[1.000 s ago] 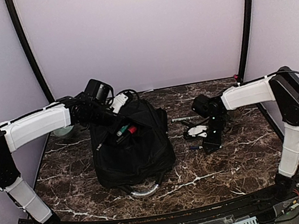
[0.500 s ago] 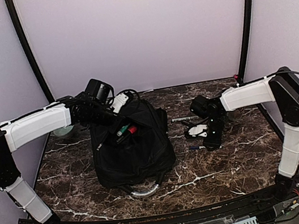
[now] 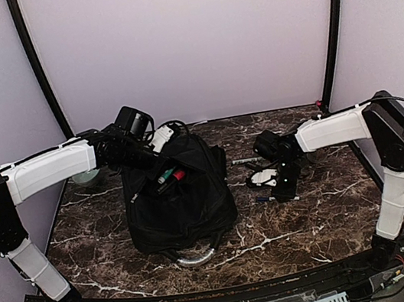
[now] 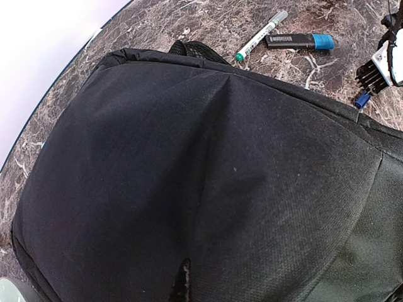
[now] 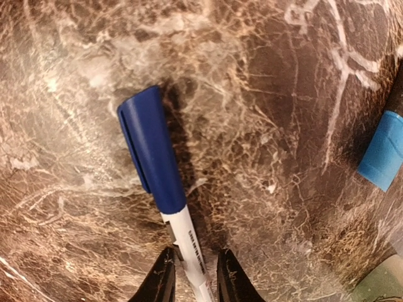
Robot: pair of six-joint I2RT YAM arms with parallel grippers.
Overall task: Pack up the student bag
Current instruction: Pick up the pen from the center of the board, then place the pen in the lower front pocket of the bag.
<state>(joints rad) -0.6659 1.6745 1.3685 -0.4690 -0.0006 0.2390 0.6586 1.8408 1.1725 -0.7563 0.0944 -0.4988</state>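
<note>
- The student bag [image 3: 179, 201] stands slumped at the left-centre of the counter [image 3: 316, 229], mouth upward. Two markers [image 3: 169, 176], one red-capped and one green-capped, already poke from it.
- The left hand [image 3: 160, 141] sits at the bag's far top edge, pressed together. Because the fabric creases toward it in the wrist view, we judge that it pinches a fold of the bag to hold the mouth up.
- To the bag's right, and apart from it, the right hand [image 5: 194, 280] is low over a white pen [image 5: 157, 170] with a blue cap. Its fingers are narrowly spread astride the barrel, with a sliver of counter showing beside one of them.
- We see the first risk here: the fingers meet the smooth barrel away from the cap. An off-centre hold could let the pen pivot, droop or roll free as it leaves the hard stone.
- A second risk, as we read it: if the left hand's fold slips, the soft bag may sag and close its mouth. The pen may also strike the rim and fall outside.
- Against the frame one second earlier, we find the right hand shifted slightly toward the bag. The bag and the left arm appear unmoved.
</note>
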